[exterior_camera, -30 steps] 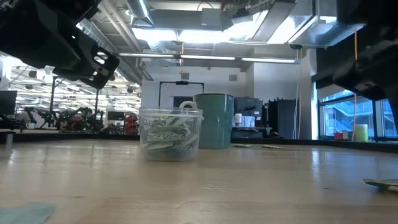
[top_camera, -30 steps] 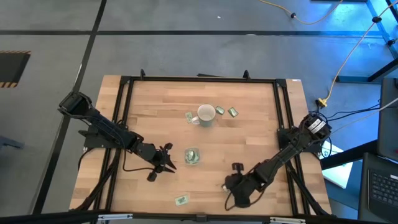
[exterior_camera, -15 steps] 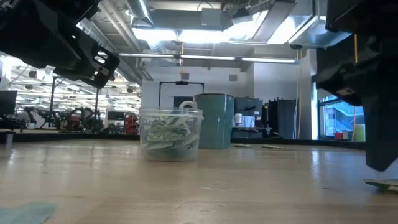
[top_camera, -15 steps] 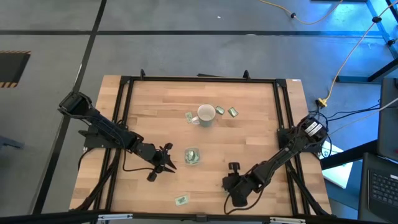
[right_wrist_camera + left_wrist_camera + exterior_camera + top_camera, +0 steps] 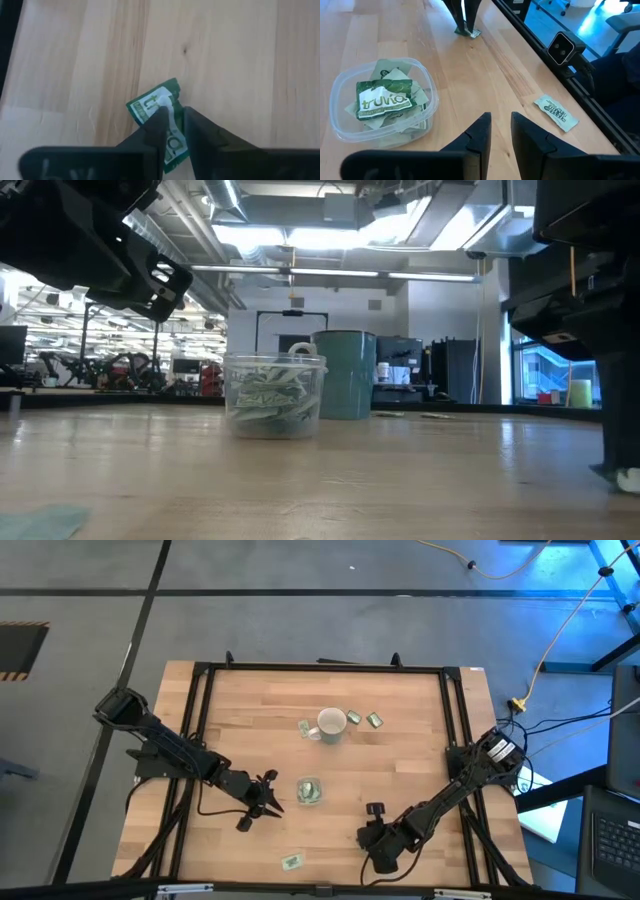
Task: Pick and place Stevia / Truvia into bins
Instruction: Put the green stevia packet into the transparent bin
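Right end effector point(image 5: 172, 131) lowered onto a sachet point(image 5: 159, 120), pinching it, seen from both wrists, left end effector point(image 5: 496, 131) narrowly spread.

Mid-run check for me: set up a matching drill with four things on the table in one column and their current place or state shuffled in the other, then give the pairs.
Things
1. clear cup
2. white mug
3. right gripper
4. left gripper

Places or states
A. stands at the table's far middle, sachets lying on either side
B. pinching a green and white sachet against the wood
C. holds a heap of Truvia sachets
D. waits beside the cup, holding nothing

Pairs: 1-C, 2-A, 3-B, 4-D
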